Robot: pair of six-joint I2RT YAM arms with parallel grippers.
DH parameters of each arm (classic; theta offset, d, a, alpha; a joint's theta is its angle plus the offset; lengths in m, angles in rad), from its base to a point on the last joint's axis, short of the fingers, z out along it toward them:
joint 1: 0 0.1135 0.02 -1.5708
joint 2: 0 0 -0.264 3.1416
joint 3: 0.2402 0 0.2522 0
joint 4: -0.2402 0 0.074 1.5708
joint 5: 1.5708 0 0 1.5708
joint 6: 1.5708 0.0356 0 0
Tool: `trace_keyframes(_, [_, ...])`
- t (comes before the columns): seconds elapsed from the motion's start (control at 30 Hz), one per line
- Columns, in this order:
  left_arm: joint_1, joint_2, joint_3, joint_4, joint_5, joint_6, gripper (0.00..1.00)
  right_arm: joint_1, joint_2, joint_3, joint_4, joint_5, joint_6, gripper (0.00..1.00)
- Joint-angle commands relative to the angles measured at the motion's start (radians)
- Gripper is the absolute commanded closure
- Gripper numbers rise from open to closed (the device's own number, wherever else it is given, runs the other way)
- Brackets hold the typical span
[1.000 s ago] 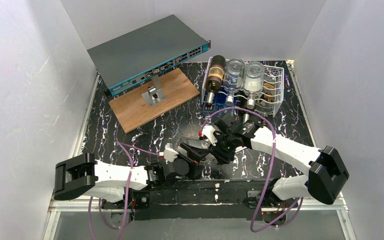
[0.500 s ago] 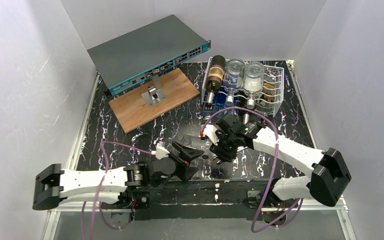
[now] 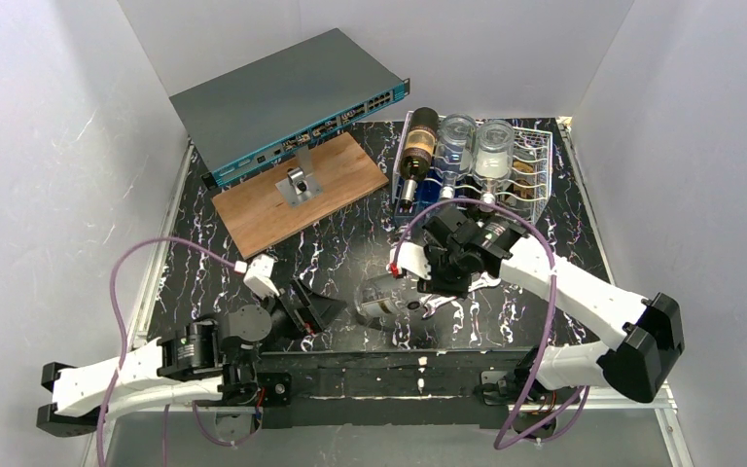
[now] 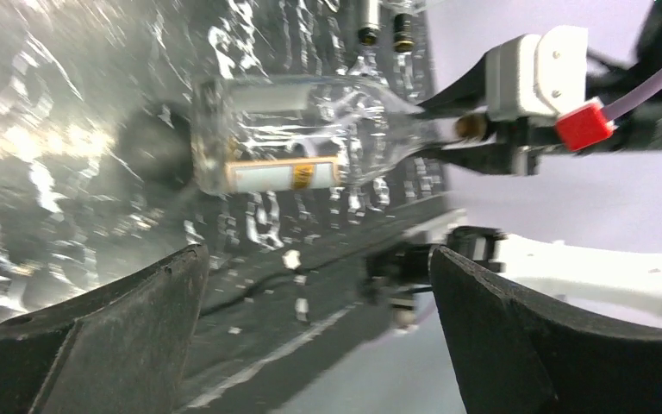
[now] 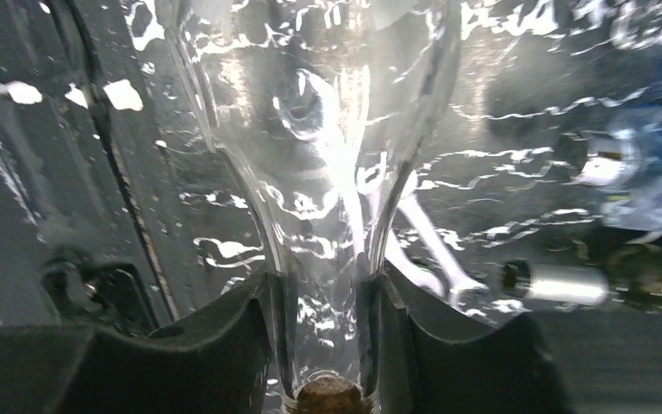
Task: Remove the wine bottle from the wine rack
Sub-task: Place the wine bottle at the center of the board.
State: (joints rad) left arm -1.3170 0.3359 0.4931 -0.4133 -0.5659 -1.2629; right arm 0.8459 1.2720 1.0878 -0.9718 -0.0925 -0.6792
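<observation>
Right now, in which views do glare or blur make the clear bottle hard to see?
Right wrist view: the clear bottle fills the frame, with white glare down its neck and marble reflections across the glass. Left wrist view: blur smears the table, though the bottle's pale label shows. Top view: sharp and evenly lit, and the bottle shows against the black marble.

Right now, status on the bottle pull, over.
Left end effector open, empty. Right end effector shut on neck of clear bottle. Bottle off wine rack, tilted. Wrench lying beside it.
</observation>
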Motion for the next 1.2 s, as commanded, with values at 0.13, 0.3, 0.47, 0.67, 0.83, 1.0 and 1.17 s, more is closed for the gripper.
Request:
trace_keyframes(0.13, [0.051,0.353,0.388,-0.303,-0.099,0.543,0.01,0.002,0.085,0.259,-0.025,0.124,-0.264,0.99])
trace_keyframes(0.3, [0.311,0.436,0.397,-0.209,0.149,0.644,0.01,0.014,0.139,0.322,-0.035,0.175,-0.353,0.99])
trace_keyframes(0.47, [0.453,0.359,0.239,0.023,0.389,0.734,0.01,0.031,0.182,0.35,-0.025,0.195,-0.377,0.99])
trace_keyframes(0.67, [0.46,0.287,0.028,0.364,0.616,1.101,0.01,0.031,0.214,0.396,-0.051,0.158,-0.363,0.99])
trace_keyframes(0.83, [0.46,0.288,-0.104,0.557,0.678,1.374,0.01,0.032,0.258,0.447,-0.094,0.075,-0.259,0.99])
trace_keyframes(1.0, [0.46,0.409,-0.081,0.615,0.709,1.487,0.01,0.032,0.29,0.479,-0.109,0.024,-0.141,0.99])
trace_keyframes(1.17, [0.459,0.515,-0.097,0.768,0.707,1.558,0.01,0.032,0.322,0.532,-0.143,-0.017,-0.065,0.99])
